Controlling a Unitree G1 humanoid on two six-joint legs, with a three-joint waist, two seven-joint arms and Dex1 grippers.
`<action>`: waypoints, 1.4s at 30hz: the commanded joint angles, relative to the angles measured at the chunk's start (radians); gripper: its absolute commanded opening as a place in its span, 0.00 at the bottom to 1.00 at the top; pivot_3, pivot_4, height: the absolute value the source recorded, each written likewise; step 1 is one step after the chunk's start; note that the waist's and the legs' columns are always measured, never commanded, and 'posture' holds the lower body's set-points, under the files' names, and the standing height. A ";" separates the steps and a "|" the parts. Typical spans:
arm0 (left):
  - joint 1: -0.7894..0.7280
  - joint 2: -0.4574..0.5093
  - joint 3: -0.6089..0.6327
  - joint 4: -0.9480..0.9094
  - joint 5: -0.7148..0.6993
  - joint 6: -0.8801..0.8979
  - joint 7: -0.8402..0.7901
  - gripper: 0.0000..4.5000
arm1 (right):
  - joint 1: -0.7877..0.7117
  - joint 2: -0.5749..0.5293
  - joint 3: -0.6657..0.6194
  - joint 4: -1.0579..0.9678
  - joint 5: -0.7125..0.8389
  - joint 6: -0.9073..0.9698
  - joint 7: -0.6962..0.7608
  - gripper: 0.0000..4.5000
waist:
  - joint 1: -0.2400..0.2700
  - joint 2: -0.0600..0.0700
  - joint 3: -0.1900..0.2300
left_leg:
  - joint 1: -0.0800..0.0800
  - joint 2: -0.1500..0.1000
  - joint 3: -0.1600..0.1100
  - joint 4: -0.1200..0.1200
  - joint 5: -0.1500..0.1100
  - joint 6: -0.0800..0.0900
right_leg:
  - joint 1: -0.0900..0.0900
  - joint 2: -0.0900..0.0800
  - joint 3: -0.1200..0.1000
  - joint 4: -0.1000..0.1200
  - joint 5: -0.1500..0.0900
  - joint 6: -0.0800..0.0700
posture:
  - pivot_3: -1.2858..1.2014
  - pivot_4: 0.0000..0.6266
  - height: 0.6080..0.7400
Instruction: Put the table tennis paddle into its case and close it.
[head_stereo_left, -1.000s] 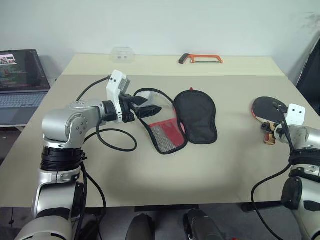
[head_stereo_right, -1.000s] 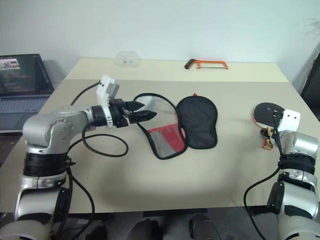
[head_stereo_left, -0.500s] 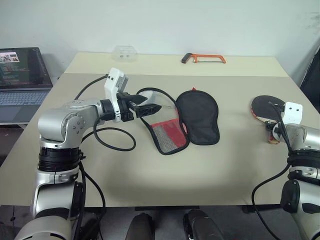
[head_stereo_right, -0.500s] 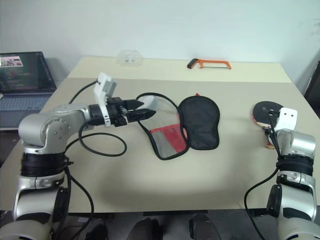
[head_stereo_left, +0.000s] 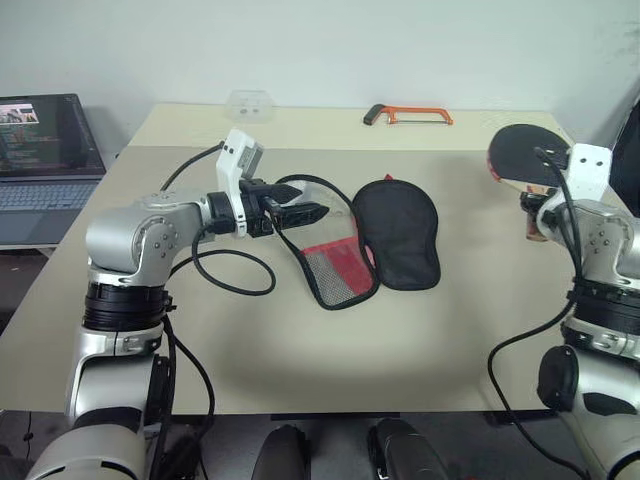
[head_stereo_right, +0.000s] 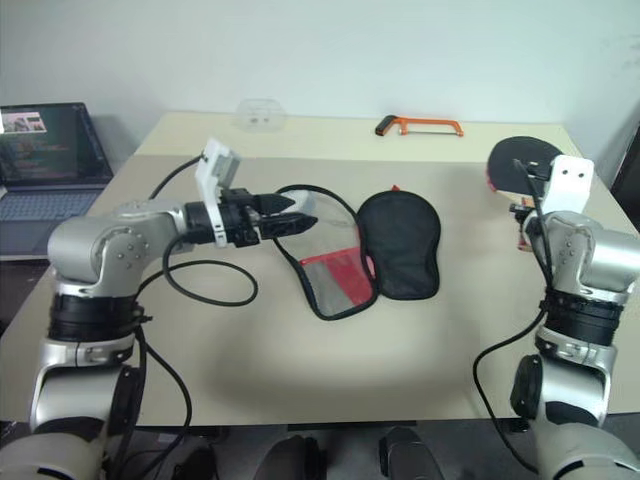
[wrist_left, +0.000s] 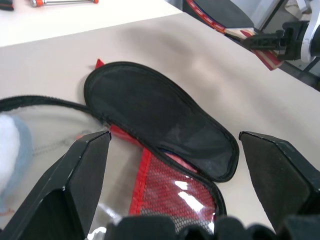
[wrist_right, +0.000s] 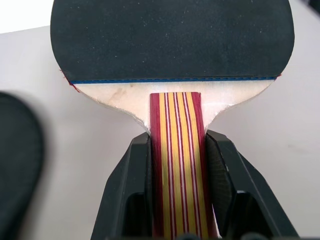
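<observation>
Right gripper (wrist_right: 176, 165): we see it clamping the table tennis paddle (wrist_right: 170, 40) by its handle, raised at 2 o'clock.
Left gripper (wrist_left: 172, 145): spread wide, holding nothing.
Case (head_stereo_left: 395, 232): unzipped at table centre; our left wrist view shows the mesh pocket.

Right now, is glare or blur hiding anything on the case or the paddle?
Left wrist view: white glare spots on the case's clear plastic over the red mesh; the paddle at the edge looks soft. Right wrist view: the paddle handle is sharp between the right gripper's fingers; the case looks blurred.
</observation>
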 joint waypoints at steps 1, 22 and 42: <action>-0.004 0.008 0.034 -0.055 -0.024 0.005 0.004 1.00 | -0.055 0.066 0.015 -0.116 0.015 0.047 -0.018 0.24 | 0.002 0.000 0.000 | -0.001 0.000 0.000 0.000 0.000 0.000 | -0.001 0.000 0.000 0.001 0.000 0.000 | 0.52 0.24 1.00; 0.014 0.076 0.034 -0.070 -0.020 -0.014 -0.035 1.00 | -0.006 0.486 0.033 -0.171 -0.069 0.042 -0.172 0.24 | 0.017 0.000 0.000 | -0.013 0.000 -0.002 0.002 0.001 -0.002 | -0.014 0.000 -0.003 0.007 0.000 -0.001 | 0.52 0.24 1.00; 0.012 0.053 0.022 -0.065 -0.021 -0.012 -0.037 1.00 | 0.114 0.565 0.161 -0.307 -0.027 0.165 -0.081 0.24 | 0.007 0.000 0.000 | -0.013 -0.001 -0.002 0.002 0.001 -0.002 | -0.015 0.000 -0.003 0.009 -0.001 -0.002 | 0.52 0.24 1.00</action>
